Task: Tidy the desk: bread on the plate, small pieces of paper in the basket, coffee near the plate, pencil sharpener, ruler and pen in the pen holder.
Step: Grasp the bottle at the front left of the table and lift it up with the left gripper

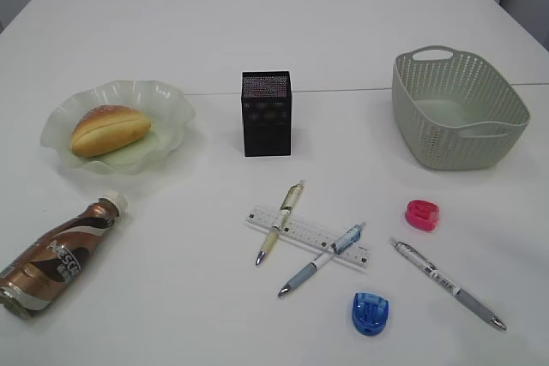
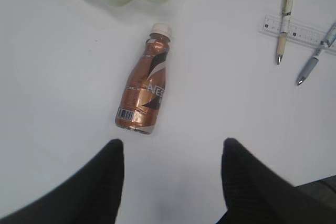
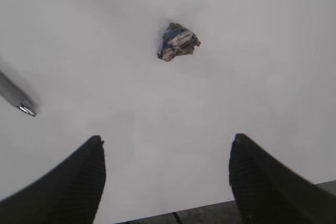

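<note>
The bread [image 1: 110, 129] lies on the pale green plate [image 1: 165, 97] at the left of the desk [image 1: 283, 32]. In front of the plate the coffee [image 1: 60, 255] lies on its side. The ruler [image 1: 309, 233] lies mid-desk under two pens [image 1: 280, 220] [image 1: 322, 259]; a third pen [image 1: 448, 283] lies to the right. A blue pencil sharpener [image 1: 370, 312] sits near the front edge. The pen holder [image 1: 267, 113] and the basket [image 1: 459, 109] stand behind. My left gripper [image 2: 170, 148] hangs open just short of the coffee [image 2: 147, 87]. My right gripper [image 3: 166, 140] is open, with a crumpled piece of paper [image 3: 177, 41] ahead of it.
A small pink round object [image 1: 421, 215] lies in front of the basket. A pen tip [image 3: 17, 99] shows at the left of the right wrist view, and the desk's front edge runs just under the right gripper. Neither arm appears in the exterior view.
</note>
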